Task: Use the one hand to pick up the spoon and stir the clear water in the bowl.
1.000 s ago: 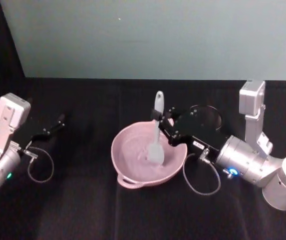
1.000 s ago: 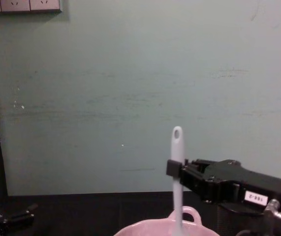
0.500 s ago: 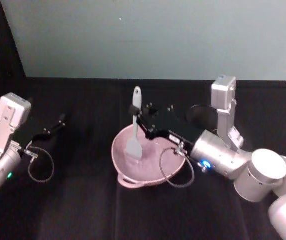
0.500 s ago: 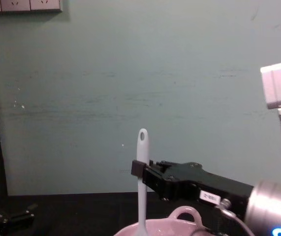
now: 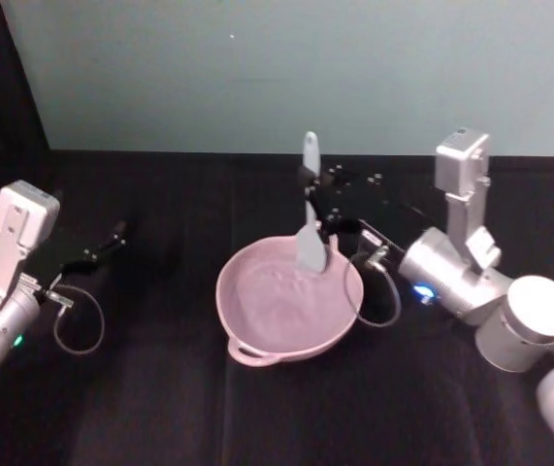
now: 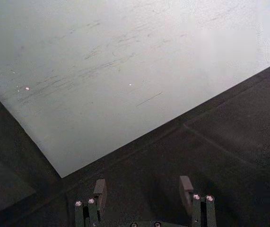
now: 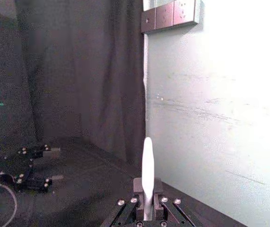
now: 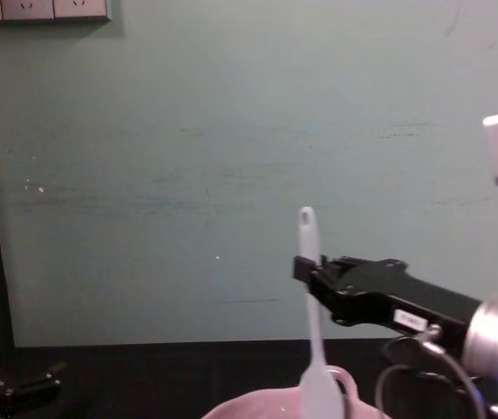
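The pale pink bowl (image 5: 286, 313) sits mid-table; in the chest view its rim (image 8: 257, 408) peeks up at the bottom edge. My right gripper (image 5: 312, 191) is shut on the white spoon (image 5: 309, 165), gripping the handle partway down. The spoon stands nearly upright, its flat head (image 5: 310, 249) at the bowl's far rim. From the chest the spoon (image 8: 310, 305) hangs from the right gripper (image 8: 304, 269), head (image 8: 321, 394) by the bowl's loop handle. The right wrist view shows the handle (image 7: 147, 165) rising between the fingers (image 7: 138, 185). My left gripper (image 5: 102, 249) is parked far left, open (image 6: 143, 190).
A black cloth (image 5: 160, 408) covers the table, and a pale green wall (image 5: 286, 68) stands close behind. A cable loop (image 5: 75, 328) lies by the left arm and another (image 5: 374, 291) hangs by the right wrist. Wall sockets (image 8: 39, 9) sit high up.
The right gripper has carried the spoon from the bowl's left side to its far right rim and lifted it higher. The left arm has stayed put.
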